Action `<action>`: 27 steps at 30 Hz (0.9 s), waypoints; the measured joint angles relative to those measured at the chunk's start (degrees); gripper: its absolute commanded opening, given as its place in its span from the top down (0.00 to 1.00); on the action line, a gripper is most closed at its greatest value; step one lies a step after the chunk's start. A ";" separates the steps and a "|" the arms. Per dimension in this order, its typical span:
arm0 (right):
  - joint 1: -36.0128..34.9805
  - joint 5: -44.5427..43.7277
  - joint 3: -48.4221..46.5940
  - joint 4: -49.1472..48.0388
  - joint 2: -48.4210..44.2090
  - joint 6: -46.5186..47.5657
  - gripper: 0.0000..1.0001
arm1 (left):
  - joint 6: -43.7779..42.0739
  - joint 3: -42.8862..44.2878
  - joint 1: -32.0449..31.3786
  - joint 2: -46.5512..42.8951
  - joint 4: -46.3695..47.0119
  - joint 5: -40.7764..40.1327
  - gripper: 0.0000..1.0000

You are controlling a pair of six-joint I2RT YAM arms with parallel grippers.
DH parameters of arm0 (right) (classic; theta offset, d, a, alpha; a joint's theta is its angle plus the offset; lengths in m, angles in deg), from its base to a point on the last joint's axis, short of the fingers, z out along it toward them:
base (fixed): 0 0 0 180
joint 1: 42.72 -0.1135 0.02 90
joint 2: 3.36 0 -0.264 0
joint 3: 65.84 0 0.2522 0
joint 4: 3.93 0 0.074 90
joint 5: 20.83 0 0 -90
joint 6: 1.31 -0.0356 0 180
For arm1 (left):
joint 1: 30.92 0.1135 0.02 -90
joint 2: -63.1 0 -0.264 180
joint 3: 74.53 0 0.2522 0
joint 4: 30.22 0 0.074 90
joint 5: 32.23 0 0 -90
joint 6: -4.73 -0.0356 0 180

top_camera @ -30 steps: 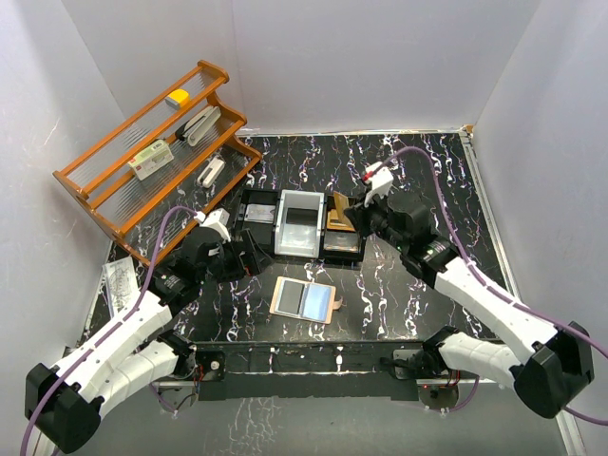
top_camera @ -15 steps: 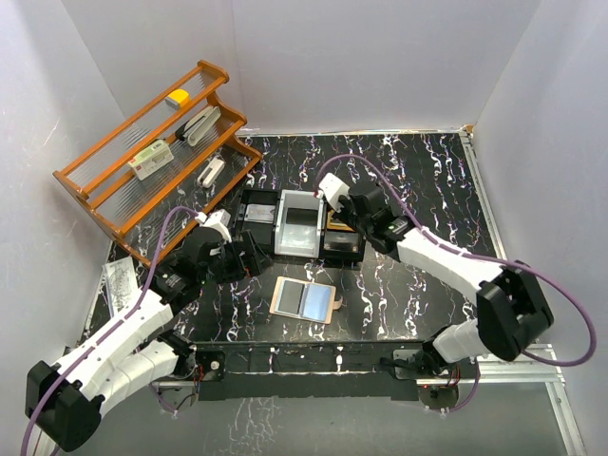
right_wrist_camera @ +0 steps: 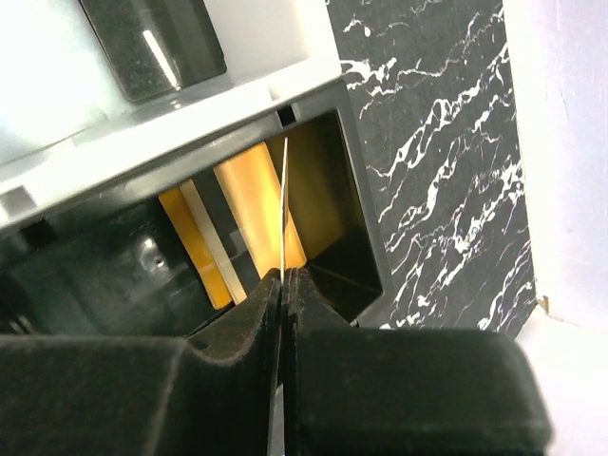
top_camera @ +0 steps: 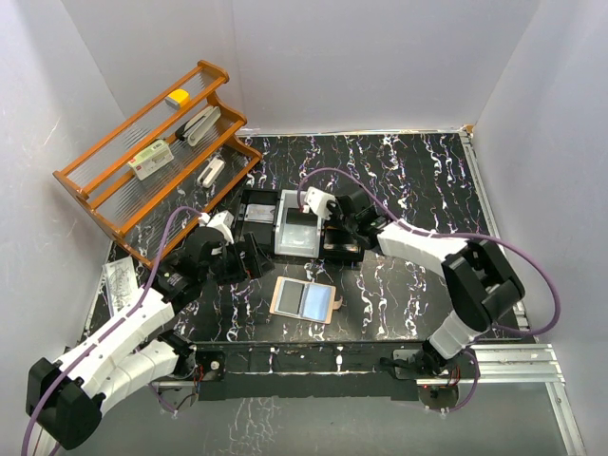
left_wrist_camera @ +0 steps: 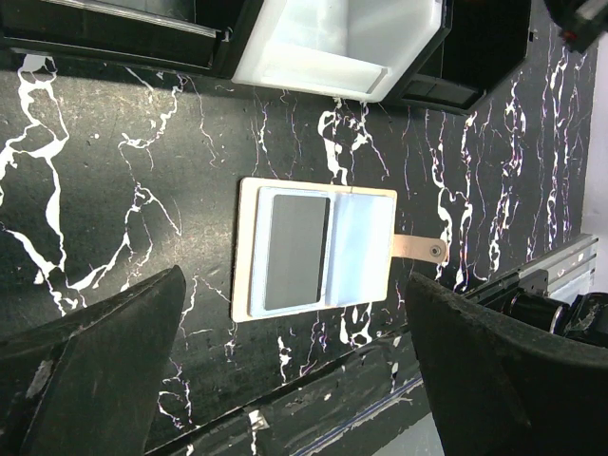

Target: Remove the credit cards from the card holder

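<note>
A black marble-patterned table (top_camera: 408, 180) carries an orange wooden rack (top_camera: 114, 190) at far left and a three-compartment tray (top_camera: 282, 228) at centre. The right gripper (right_wrist_camera: 283, 275) hangs over the tray's right-hand black compartment. Its jaws are pressed together on a thin card (right_wrist_camera: 284, 204) seen edge-on, its colour impossible to tell. Orange cards (right_wrist_camera: 252, 204) lie in the compartment beneath. The left gripper (left_wrist_camera: 294, 285) hovers with jaws spread wide and holding nothing, above the tan card holder (left_wrist_camera: 245, 249). The holder lies open and flat on the table just in front of the tray, untouched by either gripper. A dark grey card (left_wrist_camera: 294, 252) sits in the half away from its snap tab (left_wrist_camera: 423, 249).
</note>
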 measured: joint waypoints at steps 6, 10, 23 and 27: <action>-0.04 -0.11 -1.99 -1.51 6.27 4.57 0.99 | -0.57 0.48 0.00 -0.63 -0.42 -0.42 0.01; -0.04 0.20 -1.97 -2.27 8.83 7.50 0.92 | -0.79 1.75 0.00 -0.61 -0.35 -0.57 0.01; 0.24 3.87 0.13 -5.14 10.75 9.09 0.69 | -0.59 1.90 0.00 -0.61 0.26 0.66 0.01; 0.24 3.85 0.44 -5.99 10.36 8.37 0.64 | -0.68 1.90 0.00 -0.50 0.87 1.70 0.01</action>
